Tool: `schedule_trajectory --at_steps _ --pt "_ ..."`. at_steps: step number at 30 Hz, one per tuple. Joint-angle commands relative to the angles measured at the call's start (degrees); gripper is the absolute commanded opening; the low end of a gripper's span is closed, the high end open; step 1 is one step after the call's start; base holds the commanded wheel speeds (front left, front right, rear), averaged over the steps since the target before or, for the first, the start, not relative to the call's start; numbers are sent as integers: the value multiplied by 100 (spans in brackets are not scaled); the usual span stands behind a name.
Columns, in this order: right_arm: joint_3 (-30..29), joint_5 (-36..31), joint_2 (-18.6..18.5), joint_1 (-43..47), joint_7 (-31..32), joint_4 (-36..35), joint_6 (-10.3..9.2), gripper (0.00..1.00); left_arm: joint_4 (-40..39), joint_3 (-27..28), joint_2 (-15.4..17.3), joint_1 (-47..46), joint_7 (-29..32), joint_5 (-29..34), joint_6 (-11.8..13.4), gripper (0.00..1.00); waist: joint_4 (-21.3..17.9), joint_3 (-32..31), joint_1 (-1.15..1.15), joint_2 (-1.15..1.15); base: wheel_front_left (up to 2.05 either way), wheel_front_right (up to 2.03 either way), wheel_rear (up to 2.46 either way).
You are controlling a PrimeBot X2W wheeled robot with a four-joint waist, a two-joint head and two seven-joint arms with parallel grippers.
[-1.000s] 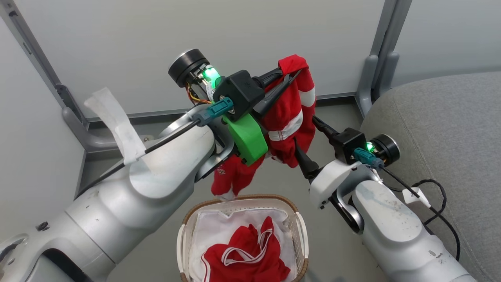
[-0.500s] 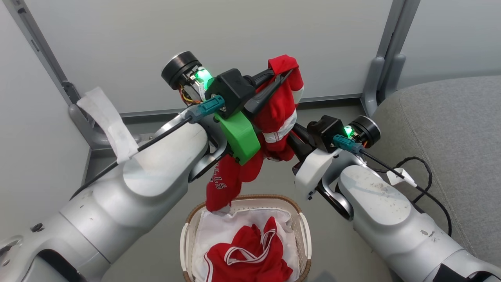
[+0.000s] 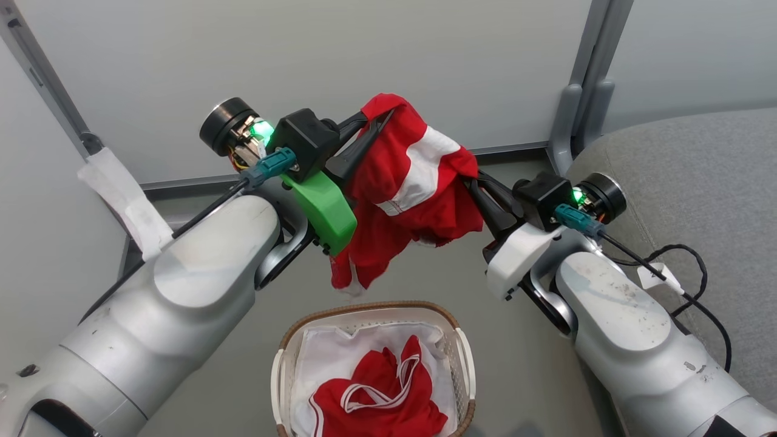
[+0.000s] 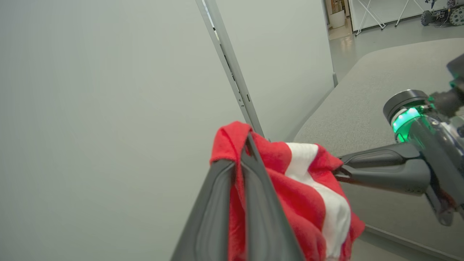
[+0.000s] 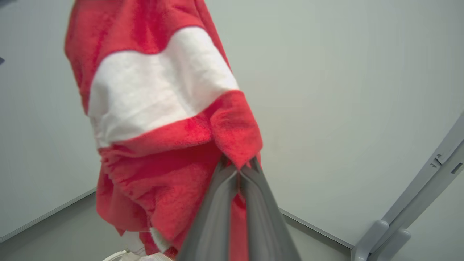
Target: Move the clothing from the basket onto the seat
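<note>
The grey sofa seat (image 3: 686, 182) fills the right of the head view and bears no clothing. The oval laundry basket (image 3: 364, 308) stands on the floor between the two arms, to the seat's left. Its white cloth liner (image 3: 340, 352) holds one crumpled red garment (image 3: 376, 394) with white trim. The other red garment (image 3: 413, 182) (a broad white band across it) hangs in the air above the basket, stretched between the grippers. Its lowest tip seems to hang clear of the rim, though the angle makes this hard to judge. The left gripper (image 3: 379, 115) is pressed together on the garment's upper corner. The right gripper (image 5: 237, 170) pinches a fold at its opposite edge.
</note>
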Motion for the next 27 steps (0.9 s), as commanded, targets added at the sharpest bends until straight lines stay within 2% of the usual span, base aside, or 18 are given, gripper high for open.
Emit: schedule_trajectory --at_steps 1,2,3,4,14,20,27 --pt "-93 -67 -57 94 -28 -78 -6 0 41 46 40 122 -23 -48 36 16 -33 10 0 0 0 0 0" --pt "-161 -94 -58 115 -28 -130 -6 0 57 64 47 155 -26 -80 42 34 -48 15 0 0 0 0 0" --pt "-228 -130 -64 149 -28 -181 -6 0 79 76 59 196 -30 -116 52 78 -68 22 0 0 0 0 0" --pt "-278 -165 -68 175 -28 -210 -6 0 97 89 72 227 -33 -132 54 99 -85 28 0 0 0 0 0" --pt "-935 -474 -218 293 -28 -508 -6 0 194 230 164 670 -67 -242 113 100 -449 142 0 0 0 0 0" --pt "-1304 -613 -457 428 -28 -632 -6 0 -41 295 32 1022 -63 -97 192 100 -807 255 0 0 0 0 0" --pt "-1747 -699 -742 606 -28 -835 -6 0 -314 430 -174 1461 -58 102 207 100 -1406 545 0 0 0 0 0"
